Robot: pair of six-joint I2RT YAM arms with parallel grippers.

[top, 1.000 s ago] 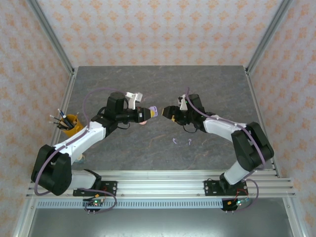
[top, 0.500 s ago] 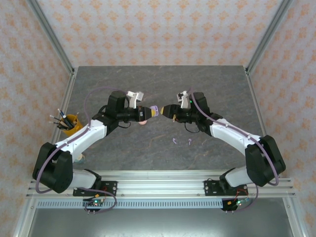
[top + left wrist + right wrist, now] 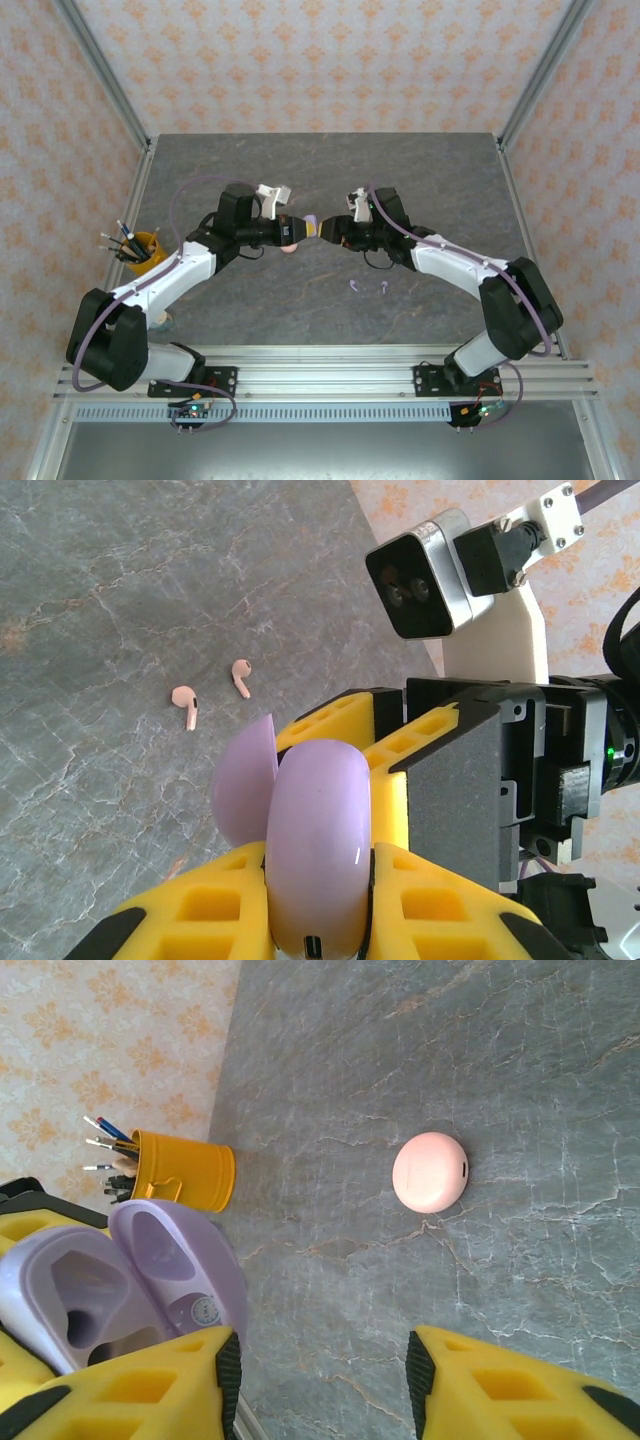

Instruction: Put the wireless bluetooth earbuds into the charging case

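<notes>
Two earbuds (image 3: 352,287) lie loose on the table (image 3: 450,180), nearest my bases. Beyond them, my left gripper (image 3: 305,228) clamps the lilac case (image 3: 315,850); its lid (image 3: 185,1260) is open and its cavities (image 3: 85,1290) are empty. My right gripper (image 3: 320,1365) stands spread just beside it. The pink case (image 3: 431,1171) lies closed on the table. The yellow cup (image 3: 185,1170) holds pens (image 3: 105,1135).

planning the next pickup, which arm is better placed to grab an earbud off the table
Right. The right gripper is open and empty, and the earbuds lie on its side of the table. The left gripper is shut on the open lilac case.
</notes>
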